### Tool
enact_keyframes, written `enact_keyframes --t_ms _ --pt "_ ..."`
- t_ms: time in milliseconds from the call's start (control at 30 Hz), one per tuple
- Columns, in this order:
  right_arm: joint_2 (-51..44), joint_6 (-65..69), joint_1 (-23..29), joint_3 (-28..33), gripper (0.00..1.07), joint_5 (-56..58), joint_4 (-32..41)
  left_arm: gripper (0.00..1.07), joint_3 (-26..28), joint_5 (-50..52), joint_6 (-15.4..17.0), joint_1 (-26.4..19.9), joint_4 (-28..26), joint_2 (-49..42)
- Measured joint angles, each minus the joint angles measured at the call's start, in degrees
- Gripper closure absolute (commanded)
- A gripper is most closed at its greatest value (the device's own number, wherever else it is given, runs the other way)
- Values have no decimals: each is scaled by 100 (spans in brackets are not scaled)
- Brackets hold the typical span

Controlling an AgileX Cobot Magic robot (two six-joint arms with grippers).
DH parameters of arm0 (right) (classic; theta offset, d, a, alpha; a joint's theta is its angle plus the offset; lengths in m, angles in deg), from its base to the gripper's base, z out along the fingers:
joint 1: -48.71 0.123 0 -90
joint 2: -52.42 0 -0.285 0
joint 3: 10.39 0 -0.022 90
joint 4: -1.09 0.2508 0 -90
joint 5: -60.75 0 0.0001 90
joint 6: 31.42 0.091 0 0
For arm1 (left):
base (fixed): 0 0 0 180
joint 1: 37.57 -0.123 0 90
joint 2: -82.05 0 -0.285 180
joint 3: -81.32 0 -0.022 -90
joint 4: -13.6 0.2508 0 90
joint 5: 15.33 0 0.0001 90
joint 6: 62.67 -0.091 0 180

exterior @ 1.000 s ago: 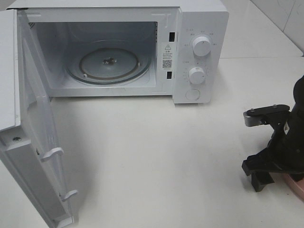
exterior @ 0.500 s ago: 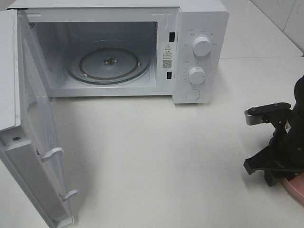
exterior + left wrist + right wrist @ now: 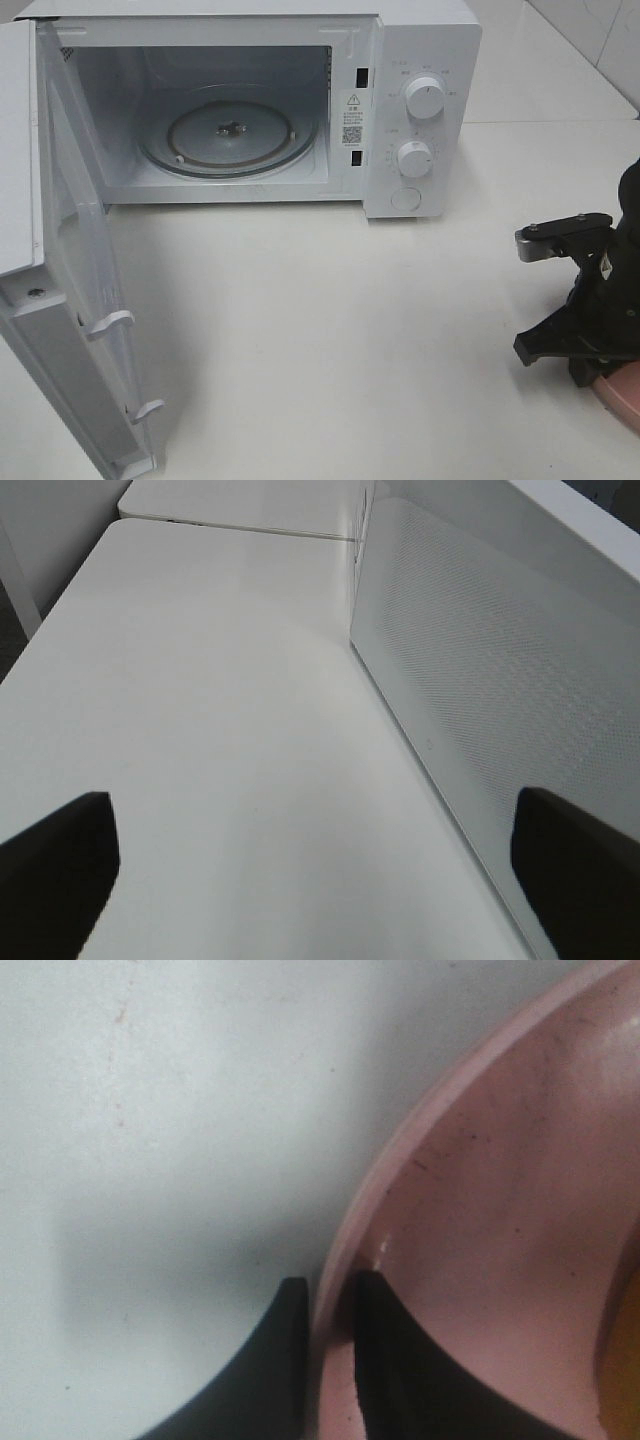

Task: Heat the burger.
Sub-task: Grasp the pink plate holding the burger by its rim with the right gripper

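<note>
Near the counter's [image 3: 300, 320] right side, the right fingers [image 3: 385, 1360] pinch the pink plate's [image 3: 500, 1210] rim; the left fingers [image 3: 55, 865] stand wide apart, empty, beside the microwave [image 3: 480, 700].

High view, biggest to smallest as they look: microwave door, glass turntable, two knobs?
Open white microwave door (also nearest camera)
Round glass turntable
White upper knob and white lower knob: alike, unranked

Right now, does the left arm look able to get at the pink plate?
Probably not. The left pincer sits beside the open microwave door, which stands between it and the pink plate at the far right, where the right pincer pinches its rim.
</note>
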Motion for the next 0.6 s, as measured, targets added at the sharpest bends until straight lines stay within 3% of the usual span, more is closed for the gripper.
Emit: enact_keyframes --t_ms 267,600 --pt "0 206 40 0 107 17 -155 7 0 0 0 0 0 0" --pt "-11 997 138 0 107 126 -871 7 0 0 0 0 0 0"
